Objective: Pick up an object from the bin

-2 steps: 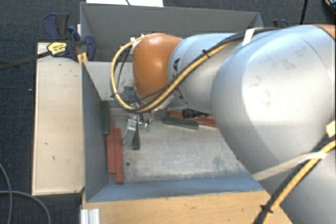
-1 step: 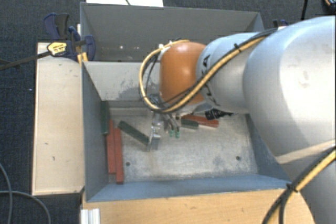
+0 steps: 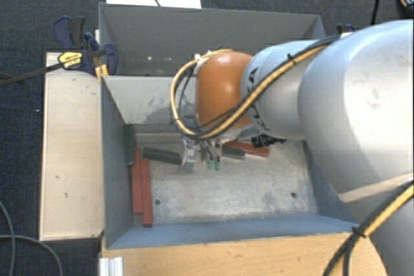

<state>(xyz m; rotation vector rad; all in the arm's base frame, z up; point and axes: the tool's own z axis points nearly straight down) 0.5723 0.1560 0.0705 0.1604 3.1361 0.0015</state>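
In the camera view, the arm (image 3: 336,119) comes in from 3 o'clock, its orange wrist cover (image 3: 220,97) hanging over the far half of the grey bin (image 3: 213,233). The jaws sit low near the bin floor, toward 11 o'clock from its middle; whether they are released or clenched cannot be told. Just at their 9 o'clock side lies a dark grey-green bar (image 3: 162,155), its near end right beside them, though touch cannot be judged. A long red block (image 3: 141,187) lies along the wall at 9 o'clock. A flat red piece (image 3: 249,150) shows at 1 o'clock, partly under the arm.
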